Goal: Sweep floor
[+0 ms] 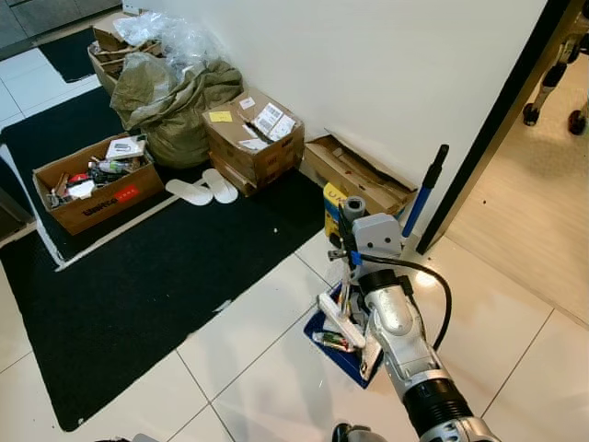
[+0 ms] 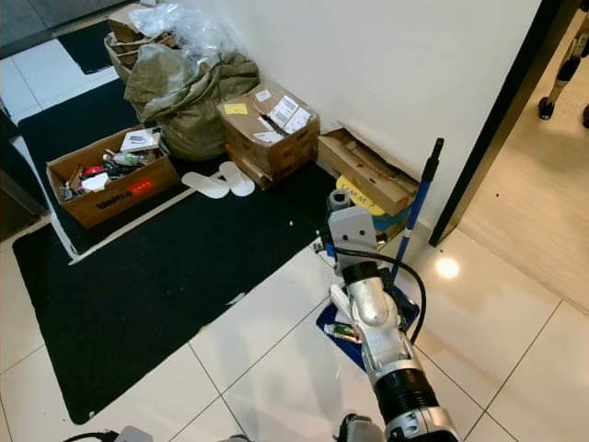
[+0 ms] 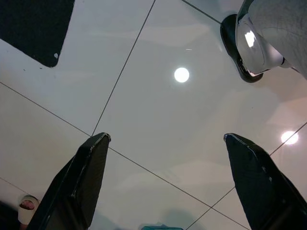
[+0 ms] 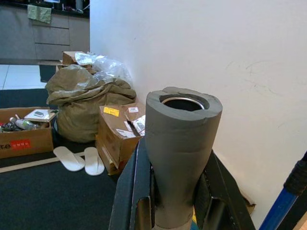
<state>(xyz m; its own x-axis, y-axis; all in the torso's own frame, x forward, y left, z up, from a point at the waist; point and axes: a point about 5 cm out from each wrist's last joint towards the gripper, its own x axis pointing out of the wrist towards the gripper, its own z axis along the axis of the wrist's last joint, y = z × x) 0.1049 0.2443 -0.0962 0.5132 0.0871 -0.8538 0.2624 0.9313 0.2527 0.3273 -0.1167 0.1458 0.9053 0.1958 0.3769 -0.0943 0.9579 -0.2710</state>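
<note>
While the right gripper pinches the grey foam handle between its 2 black fingers, the dustpan lies directly below it on the white tile floor. From the dustpan, its blue handle stands up. Farther from the dustpan, cardboard boxes and a green sack stand by the black mat. Elsewhere, the left gripper hangs above bare tiles with fingers spread wide.

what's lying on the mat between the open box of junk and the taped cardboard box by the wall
A pair of white slippers lies side by side on the black mat, between the open box and the taped box, seen in both eye views.
</note>
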